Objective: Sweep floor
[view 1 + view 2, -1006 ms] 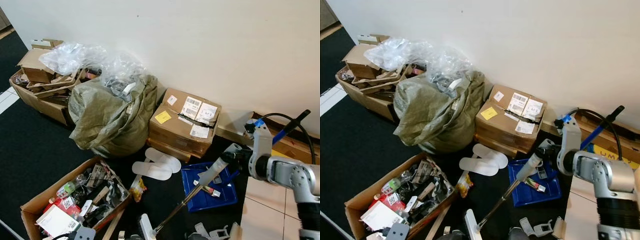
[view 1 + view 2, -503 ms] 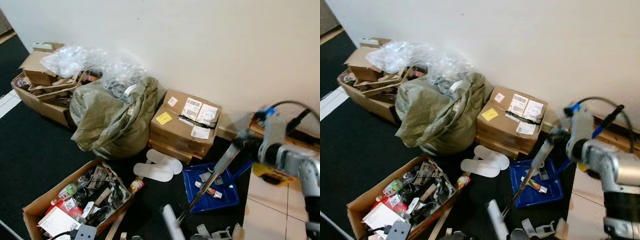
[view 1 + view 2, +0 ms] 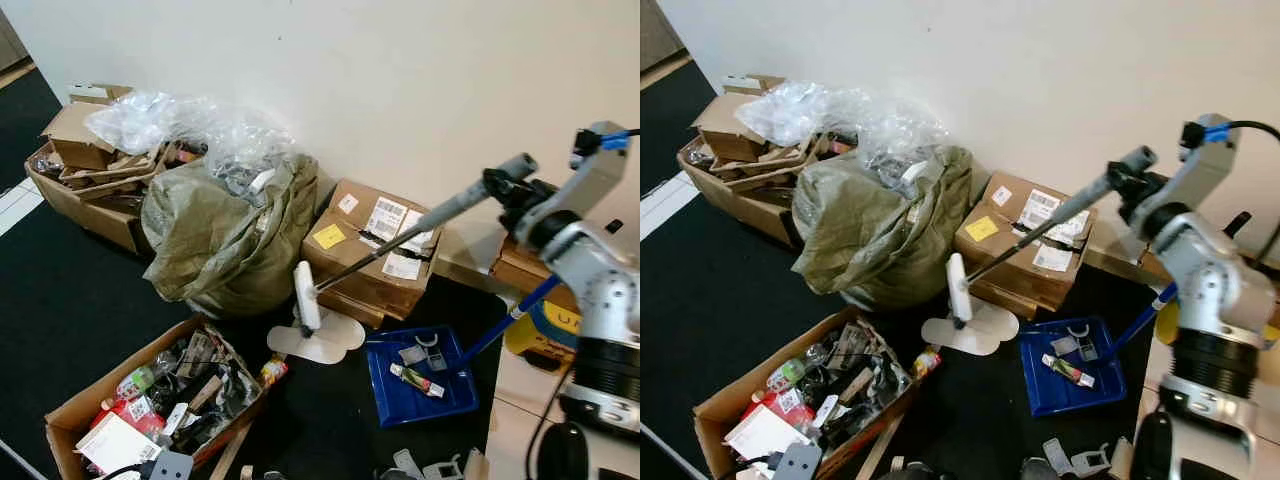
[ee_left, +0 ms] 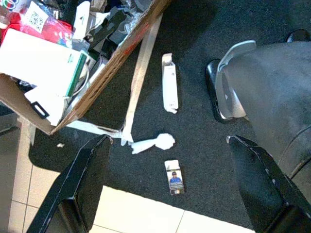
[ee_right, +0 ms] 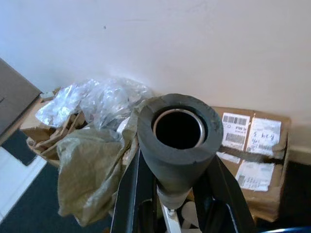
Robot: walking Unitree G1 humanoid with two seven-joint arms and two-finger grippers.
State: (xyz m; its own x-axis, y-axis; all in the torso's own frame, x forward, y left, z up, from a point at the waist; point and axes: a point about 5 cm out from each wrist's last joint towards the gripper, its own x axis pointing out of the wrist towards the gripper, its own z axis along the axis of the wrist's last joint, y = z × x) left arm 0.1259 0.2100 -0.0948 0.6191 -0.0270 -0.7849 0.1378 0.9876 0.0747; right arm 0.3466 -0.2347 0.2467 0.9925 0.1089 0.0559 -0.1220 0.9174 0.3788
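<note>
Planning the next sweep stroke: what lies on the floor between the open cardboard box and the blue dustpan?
In the left eye view, a small snack packet, otherwise bare dark carpet.

Before us, against the wall (image 3: 420, 80), a stuffed sack (image 3: 225, 235) sits left of a taped carton (image 3: 375, 250). Slippers (image 3: 320, 338) lie in front of the carton, with a dustpan (image 3: 420, 380) to their right. Nearer us on the left, an open box of clutter (image 3: 150, 400) rests on the carpet (image 3: 60, 320).
</note>
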